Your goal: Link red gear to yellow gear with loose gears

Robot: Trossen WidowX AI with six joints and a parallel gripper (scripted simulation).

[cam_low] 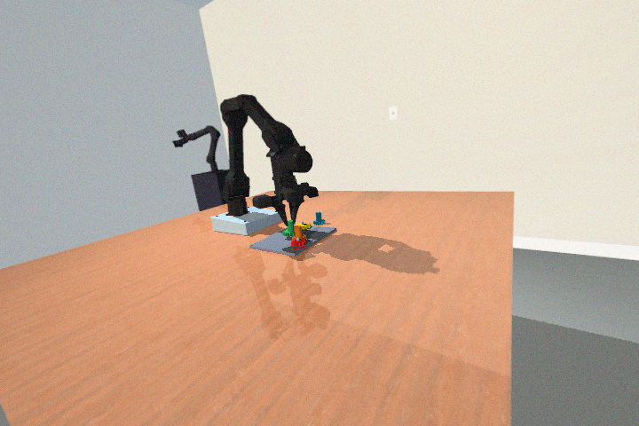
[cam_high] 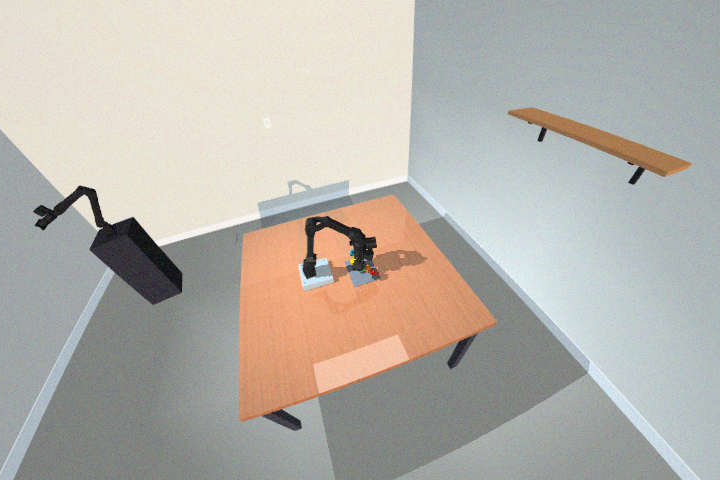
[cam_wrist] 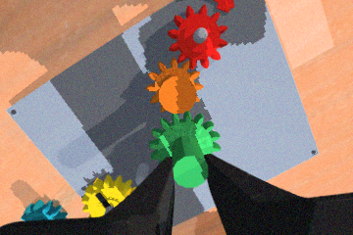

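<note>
My gripper (cam_low: 290, 222) (cam_wrist: 188, 162) is shut on the upright handle of the green gear (cam_low: 290, 230) (cam_wrist: 184, 128). The green gear is over the grey board (cam_low: 270, 245) (cam_wrist: 258, 108), close beside the orange gear; its exact height and any peg under it are hidden. The orange gear (cam_low: 297, 231) (cam_wrist: 176, 93) stands on the board beside the red gear (cam_low: 298, 242) (cam_wrist: 196, 36). The yellow gear (cam_low: 304, 225) (cam_wrist: 98, 198) with its black stripe is partly behind a finger in the wrist view. A pale peg (cam_wrist: 142, 172) shows faintly between yellow and green.
A teal gear (cam_low: 319, 219) (cam_wrist: 43, 211) stands on the table just off the board, near the yellow gear. The arm's pale base (cam_high: 316, 281) (cam_low: 230, 224) is beside the board. The red arrow (cam_wrist: 225, 5) is partly cut off. The arm's shadow falls across the board.
</note>
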